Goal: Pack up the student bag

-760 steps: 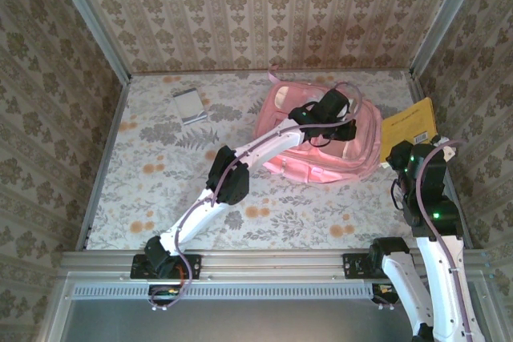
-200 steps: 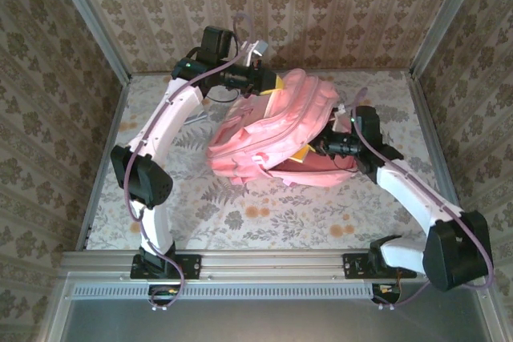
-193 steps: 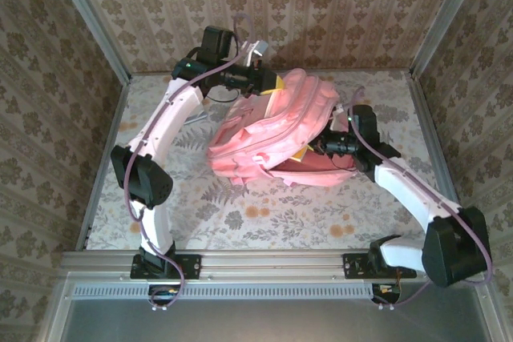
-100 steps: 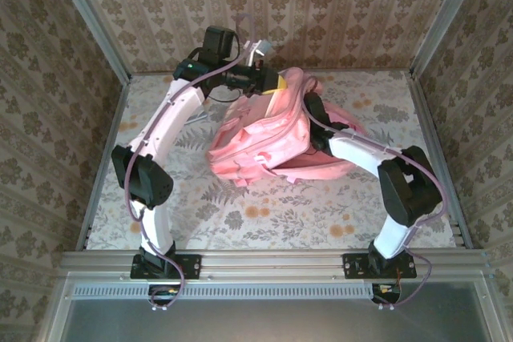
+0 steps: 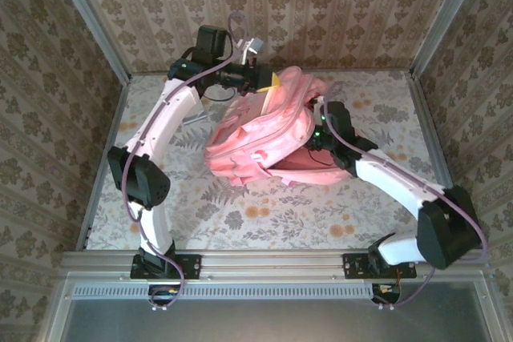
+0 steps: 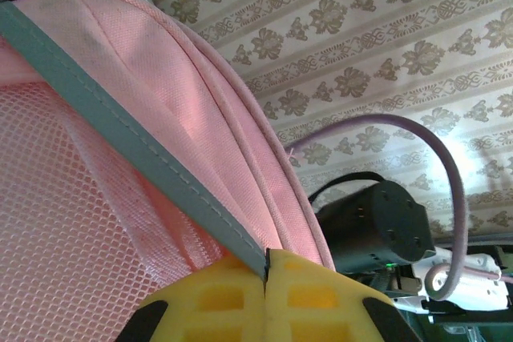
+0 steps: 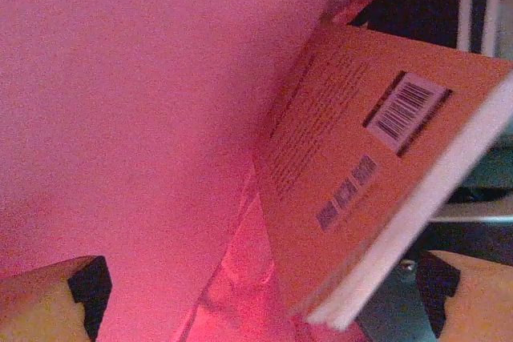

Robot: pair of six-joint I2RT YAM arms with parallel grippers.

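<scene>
**While left arm props the bag mouth up, right jaws stand wide around a book**

Grip check: left gripper [image 6: 266, 258] is clamped fully closed on the grey edge strip [image 6: 120, 130] of the student bag [image 5: 264, 130]. The strip is pinched flat between its yellow pads [image 6: 313, 298], with pink mesh lining [image 6: 72, 222] to one side. Likely reason: hoist the top flap off the table [image 5: 160, 190] so the mouth gapes toward the other arm. The bag hangs below the left gripper with its lower half on the table.

Over on the other side, right gripper [image 7: 260, 298] is pushed into that opening, fingers [image 7: 48, 294] spread to full width, nothing pinched. The book [image 7: 345, 166] sits tilted just ahead of and between them, one face against the pink inner fabric. Neither finger seems to touch it. My read: the lining carries the book, so no grip is needed.

Labels: a barcode [image 7: 403, 108] sits near the book's far corner, with print blocks beside it. All too blurred to read.
</scene>
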